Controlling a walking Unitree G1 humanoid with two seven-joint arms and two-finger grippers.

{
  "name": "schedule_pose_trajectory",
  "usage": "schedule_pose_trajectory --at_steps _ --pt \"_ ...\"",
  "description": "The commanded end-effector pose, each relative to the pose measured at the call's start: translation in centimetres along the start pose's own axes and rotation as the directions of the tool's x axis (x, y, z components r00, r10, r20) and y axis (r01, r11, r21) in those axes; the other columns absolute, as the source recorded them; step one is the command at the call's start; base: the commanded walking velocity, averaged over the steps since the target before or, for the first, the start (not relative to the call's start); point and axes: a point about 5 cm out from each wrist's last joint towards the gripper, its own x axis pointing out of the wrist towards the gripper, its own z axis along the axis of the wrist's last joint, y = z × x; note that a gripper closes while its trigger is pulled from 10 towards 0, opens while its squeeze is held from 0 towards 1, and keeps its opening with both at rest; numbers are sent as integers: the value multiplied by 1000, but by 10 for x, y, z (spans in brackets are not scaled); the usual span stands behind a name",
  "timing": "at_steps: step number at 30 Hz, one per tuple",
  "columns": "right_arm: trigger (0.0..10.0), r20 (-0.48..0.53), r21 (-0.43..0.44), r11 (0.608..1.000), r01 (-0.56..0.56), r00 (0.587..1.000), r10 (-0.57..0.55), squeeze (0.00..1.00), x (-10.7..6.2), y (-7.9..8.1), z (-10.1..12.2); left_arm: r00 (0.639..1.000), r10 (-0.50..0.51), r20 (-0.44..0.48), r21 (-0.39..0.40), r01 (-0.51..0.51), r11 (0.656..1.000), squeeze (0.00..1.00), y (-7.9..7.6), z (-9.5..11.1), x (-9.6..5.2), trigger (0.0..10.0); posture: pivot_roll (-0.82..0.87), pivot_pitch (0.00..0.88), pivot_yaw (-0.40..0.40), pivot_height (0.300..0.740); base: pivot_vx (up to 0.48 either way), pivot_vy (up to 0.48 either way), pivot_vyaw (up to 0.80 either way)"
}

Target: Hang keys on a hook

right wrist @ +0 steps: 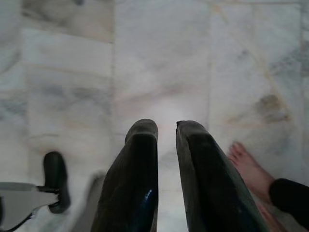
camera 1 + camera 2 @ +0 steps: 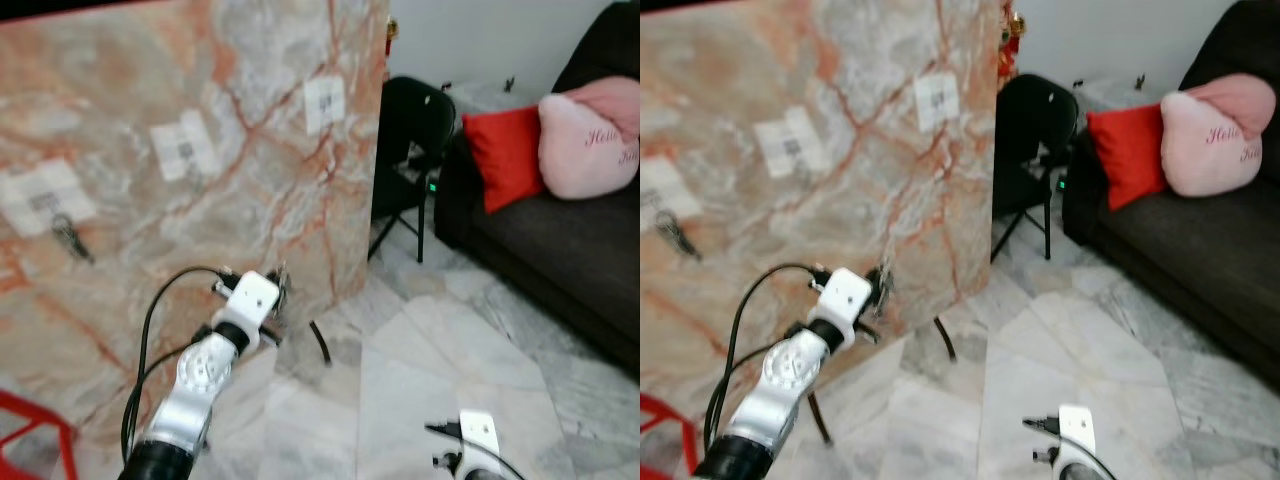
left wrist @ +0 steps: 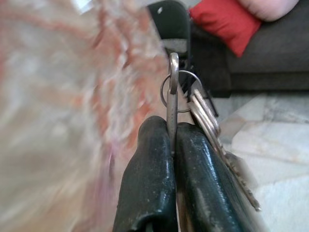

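Near marble panel (image 2: 200,130), left gripper (image 3: 169,140) pinching keys (image 3: 203,111)

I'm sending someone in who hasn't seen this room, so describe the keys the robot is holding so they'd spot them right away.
Find the big orange-veined marble panel standing beside the black chair. Low in front of it, the left claw is shut on a bunch of silver keys on a round ring, unlike the dark keys already hanging higher on the panel.
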Motion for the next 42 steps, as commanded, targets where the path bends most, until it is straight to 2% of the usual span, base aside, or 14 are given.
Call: schedule_pose_trajectory --at_steps 1,35,42 --pt "10000 7 2 1000 23 1000 -23 0 -1 -8 2 999 -25 40 -2 25 1000 0 -6 10 6 10000 22 0 -28 740 345 0 0" --pt "10000 4 -14 1000 27 1000 -27 0 -1 -6 0 993 -69 97 11 68 998 0 -9 24 10 10000 15 0 -10 740 346 0 0" --pt "10000 6 -5 1000 27 1000 -27 0 0 -6 1 993 -63 104 12 62 998 0 -7 26 11 10000 16 0 -11 740 345 0 522"
